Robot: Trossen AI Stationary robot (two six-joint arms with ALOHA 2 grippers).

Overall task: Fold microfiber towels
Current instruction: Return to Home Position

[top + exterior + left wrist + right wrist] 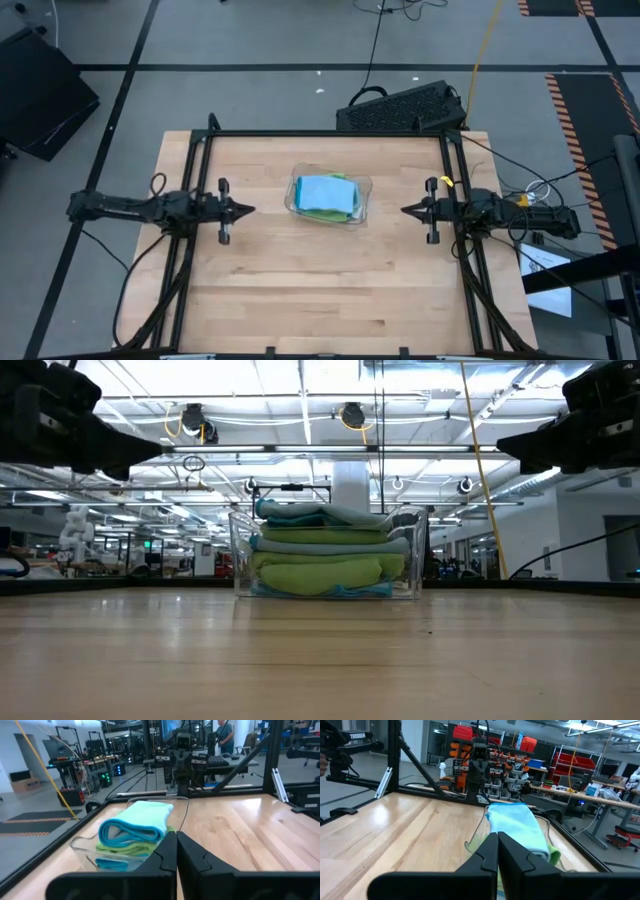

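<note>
High view: microfiber towels [326,195] are stacked in the clear tray [364,187]; left tool [248,210] and right tool [406,210], pinched together, empty, should be parked level by the tabletop [300,290] side edges.

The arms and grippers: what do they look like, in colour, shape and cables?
The left arm and right arm are dark, slim, jointed. The left gripper and right gripper each have a crossbar and two black, angular fingers tapering to a point. Black cables follow both arms; the right one bears a yellow part.
</note>
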